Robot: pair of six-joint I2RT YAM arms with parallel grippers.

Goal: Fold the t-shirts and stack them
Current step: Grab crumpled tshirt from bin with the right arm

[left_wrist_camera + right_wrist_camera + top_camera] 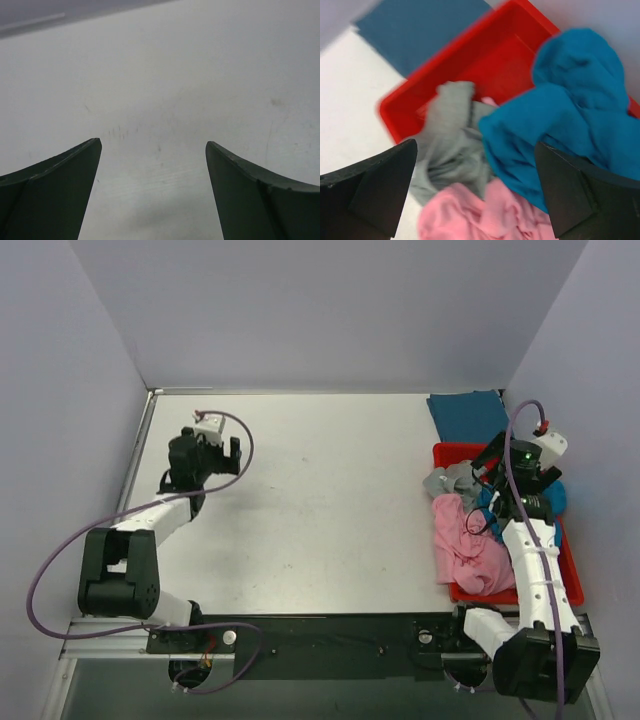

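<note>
Now, right fingers (370, 192) parted over heaped t-shirts (560, 125), left fingers (50, 192) parted above table (175, 75).

**What the white table (320, 520) is carrying**

We are seeing a red tray (452, 452) sitting along the right edge of the table. A folded teal-blue t-shirt (468, 416) is lying flat in the far right corner, just behind the tray.

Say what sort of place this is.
Probably a robotics lab test cell: plain walls box in a white table, left arm and right arm bolted at its edge, red tray of crumpled t-shirts.
</note>
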